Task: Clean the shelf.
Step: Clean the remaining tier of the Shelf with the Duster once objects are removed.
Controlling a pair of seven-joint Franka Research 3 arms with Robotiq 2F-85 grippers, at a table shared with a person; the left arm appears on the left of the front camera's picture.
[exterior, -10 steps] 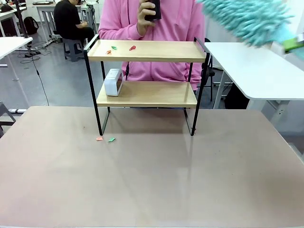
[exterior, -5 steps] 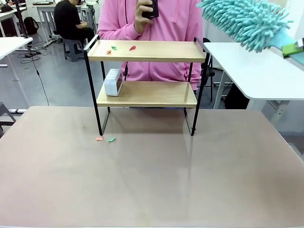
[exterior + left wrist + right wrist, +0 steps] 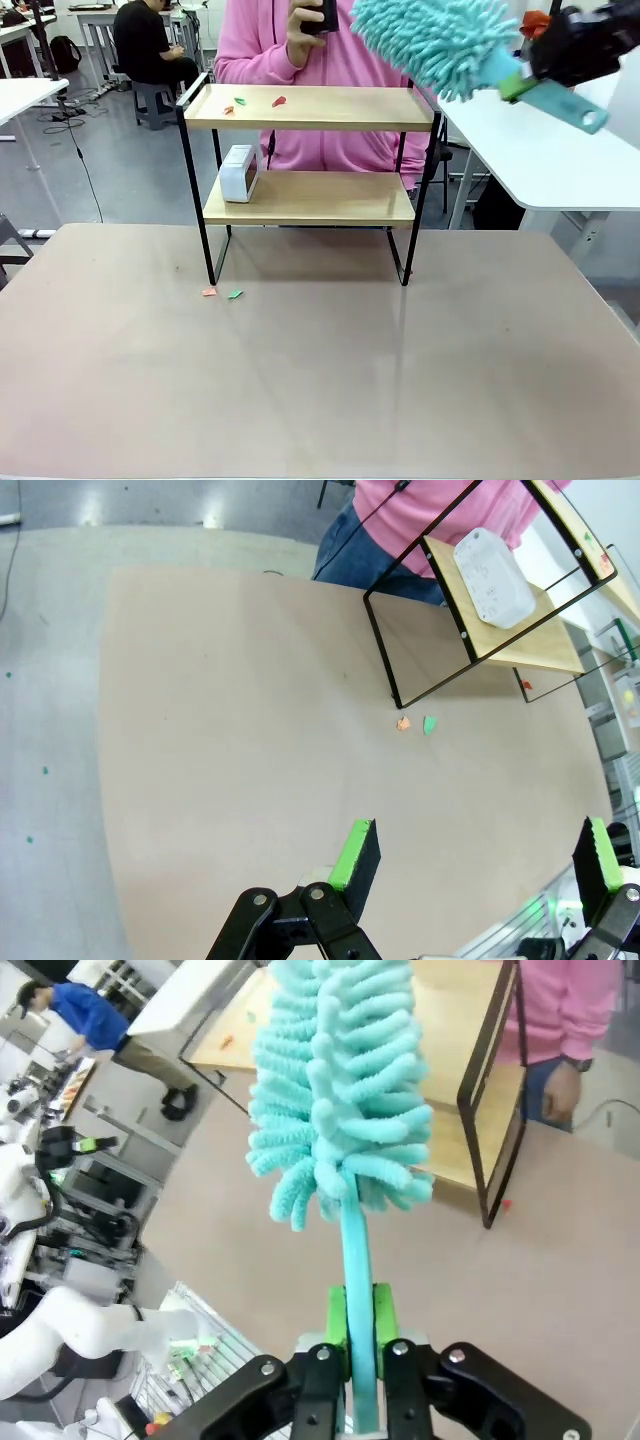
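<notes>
R gripper [image 3: 360, 1312] clamps teal duster [image 3: 430, 40] handle, head up by shelf [image 3: 320, 120] top's right end; L gripper [image 3: 478, 855] agape over table [image 3: 250, 730].

Your left gripper [image 3: 478, 865] is spread wide over the beige tabletop [image 3: 250, 730]; orange scrap [image 3: 403, 723] and green scrap [image 3: 429, 724] lie at the black-framed wooden shelf [image 3: 540, 645] foot.
</notes>
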